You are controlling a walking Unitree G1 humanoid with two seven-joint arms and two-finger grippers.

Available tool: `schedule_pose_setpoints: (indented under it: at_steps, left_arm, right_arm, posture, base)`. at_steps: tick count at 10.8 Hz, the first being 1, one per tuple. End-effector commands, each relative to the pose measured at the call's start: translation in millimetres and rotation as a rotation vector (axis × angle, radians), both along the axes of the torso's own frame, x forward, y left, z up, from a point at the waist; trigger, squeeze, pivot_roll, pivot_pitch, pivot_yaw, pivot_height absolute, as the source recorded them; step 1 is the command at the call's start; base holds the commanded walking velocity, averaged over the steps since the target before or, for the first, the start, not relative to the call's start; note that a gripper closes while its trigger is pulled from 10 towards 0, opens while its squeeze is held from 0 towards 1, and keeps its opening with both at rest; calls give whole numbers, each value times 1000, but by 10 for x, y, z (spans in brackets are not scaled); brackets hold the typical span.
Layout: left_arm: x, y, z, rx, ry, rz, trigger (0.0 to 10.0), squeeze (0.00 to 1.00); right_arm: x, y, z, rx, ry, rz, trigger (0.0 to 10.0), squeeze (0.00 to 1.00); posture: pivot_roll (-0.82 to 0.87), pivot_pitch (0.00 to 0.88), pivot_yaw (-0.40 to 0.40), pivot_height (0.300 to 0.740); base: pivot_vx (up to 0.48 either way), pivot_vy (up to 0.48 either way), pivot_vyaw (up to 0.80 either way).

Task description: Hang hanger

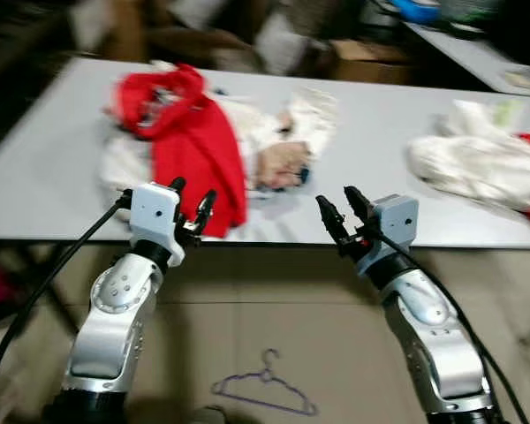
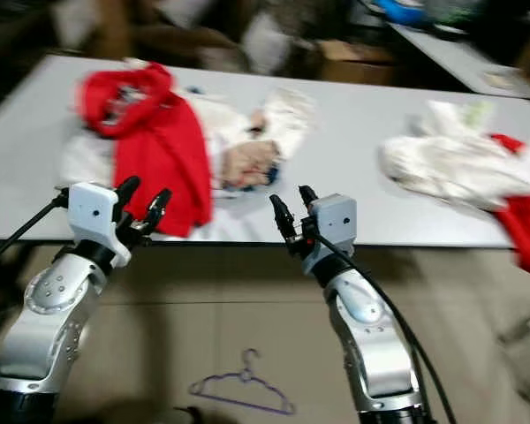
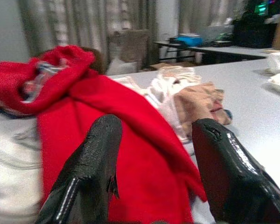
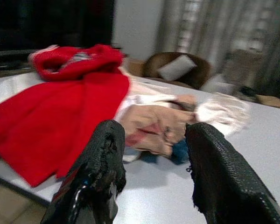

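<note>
A thin purple wire hanger (image 1: 267, 389) lies on the tan floor in front of the table, between my two arms. My left gripper (image 1: 191, 200) is open at the table's front edge, just before a red garment (image 1: 193, 146) that ends just short of that edge. My right gripper (image 1: 343, 208) is also open and empty, held at the table's front edge near a beige cloth (image 1: 281, 162). Both grippers are raised well above the hanger. In the left wrist view the red garment (image 3: 98, 154) lies right behind the black fingers (image 3: 91, 172).
The white table (image 1: 62, 168) holds a heap of red, white and beige clothes on its left and a white and red pile (image 1: 477, 163) on its right. A second table (image 1: 468, 49) with a blue object stands at the back right. Cardboard boxes sit behind.
</note>
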State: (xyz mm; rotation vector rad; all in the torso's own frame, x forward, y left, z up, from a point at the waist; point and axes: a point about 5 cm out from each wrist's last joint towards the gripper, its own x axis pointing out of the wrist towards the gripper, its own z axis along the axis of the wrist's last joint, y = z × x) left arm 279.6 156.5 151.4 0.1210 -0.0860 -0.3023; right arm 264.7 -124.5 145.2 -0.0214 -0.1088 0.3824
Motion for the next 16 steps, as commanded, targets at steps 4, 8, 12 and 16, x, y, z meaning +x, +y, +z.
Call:
schedule_pose_setpoints:
  at_steps: [4, 8, 12, 16]
  left_arm:
    - [5, -141, 0, -25, 13, -81, 10000, 0]
    - [33, -127, -29, -16, 25, -71, 10000, 0]
    - [24, -92, -32, -1, 30, -63, 10000, 0]
    - [4, -88, -35, 34, 36, -78, 10000, 0]
  right_arm:
    - [-132, -113, 6, -18, 5, -6, 10000, 59]
    - [-144, -126, -1, -26, 9, 0, 10000, 59]
    - [-202, -108, -51, -18, 30, -2, 10000, 59]
    - [-220, -102, -47, 17, 34, -21, 10000, 55]
  posture:
    - [-111, 0, -37, 740]
    - [-114, 0, -20, 740]
    - [-111, 0, -15, 740]
    - [-97, 0, 6, 740]
  base:
    - [0, -433, 800]
    - [0, -461, 800]
    - [0, -458, 800]
    - [0, -423, 800]
